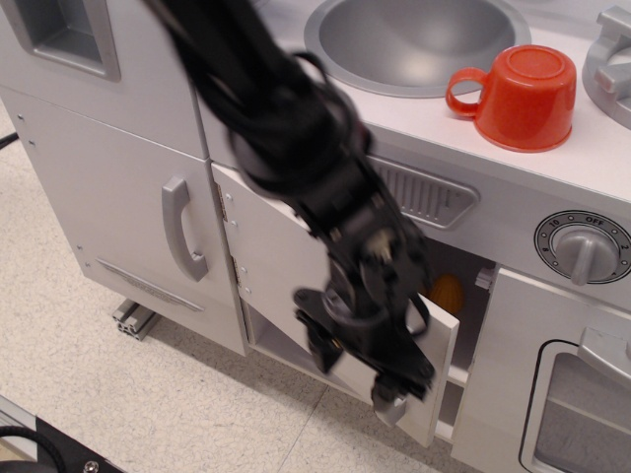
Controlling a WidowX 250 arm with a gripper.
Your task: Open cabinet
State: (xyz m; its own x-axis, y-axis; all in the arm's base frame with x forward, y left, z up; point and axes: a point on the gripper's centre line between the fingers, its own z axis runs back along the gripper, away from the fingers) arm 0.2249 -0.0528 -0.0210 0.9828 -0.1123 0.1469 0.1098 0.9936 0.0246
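Observation:
The cabinet door point(268, 264) is a wide, flat pale-grey panel under the sink, hinged on its left. It stands swung well out from the front. My gripper point(378, 377) is blurred by motion at the door's free edge and is open at the grey loop handle point(388, 407), whose lower end shows beneath the fingers. The arm hides much of the door's face. Through the gap on the right an orange object point(446, 293) shows inside the cabinet.
A taller, narrower door with its own handle point(182, 229) is on the left. A red cup point(523, 96) and a sink bowl point(414, 39) sit on the counter. The dial point(584, 246) and oven door point(582, 414) are on the right. Speckled floor point(148, 404) lies below.

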